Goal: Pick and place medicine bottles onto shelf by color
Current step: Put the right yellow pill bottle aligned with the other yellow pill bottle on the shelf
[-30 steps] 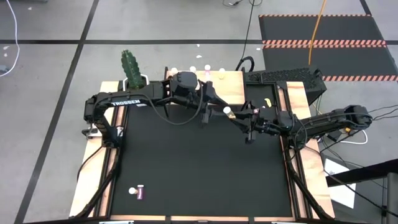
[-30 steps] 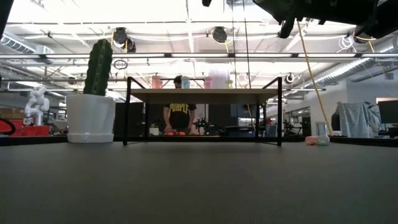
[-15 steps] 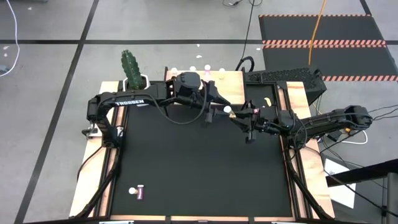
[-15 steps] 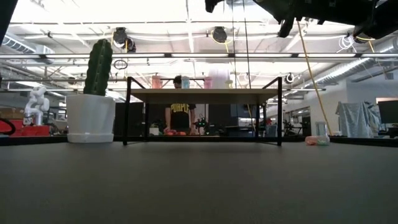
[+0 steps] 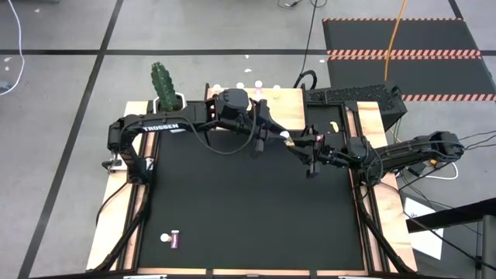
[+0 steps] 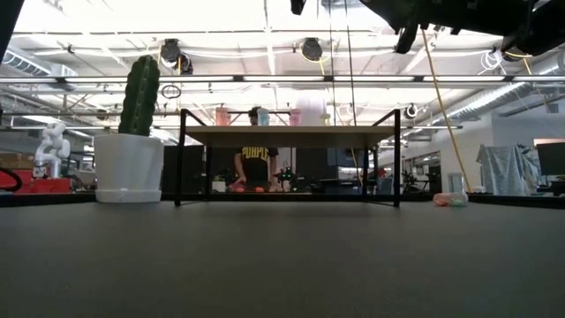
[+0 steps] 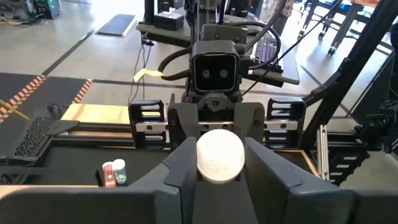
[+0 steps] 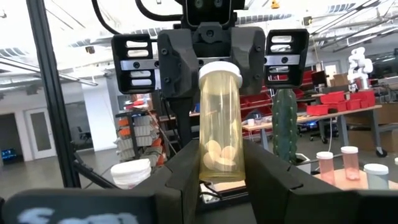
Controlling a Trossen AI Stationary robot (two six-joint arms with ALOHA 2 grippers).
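A yellow medicine bottle [image 8: 219,124] with a white cap [image 5: 285,136] hangs in the air between my two grippers, in front of the shelf [image 5: 288,108]. My left gripper [image 5: 271,137] reaches it from the table's left and is shut on the cap. My right gripper [image 5: 299,144] comes from the right and is shut on the bottle's body. Four bottles [image 5: 240,87] stand along the shelf's far edge. A purple bottle [image 5: 172,239] lies on its side on the black mat near the front left. My left gripper pinches the white cap [image 7: 219,155] between its two fingers [image 7: 186,165], one on each side of its rim, coming about level from the table's left. My right gripper pinches the lower part of the yellow body [image 8: 219,163] between its two fingers, coming from the table's right and slanting slightly upward, along the bottle. The bottle is lifted clear of the table, cap toward the left arm.
A white pot with a green cactus [image 5: 164,87] stands at the far left corner beside the shelf. In the low view the shelf [image 6: 287,135] stands on thin black legs, with a person beyond it. A red bottle [image 7: 114,173] lies on the mat's right side.
My left gripper's fingers have shut on the yellow bottle's white cap, which before stood between them with a gap. Both arms have kept their places, and the bottle has stayed where it was.
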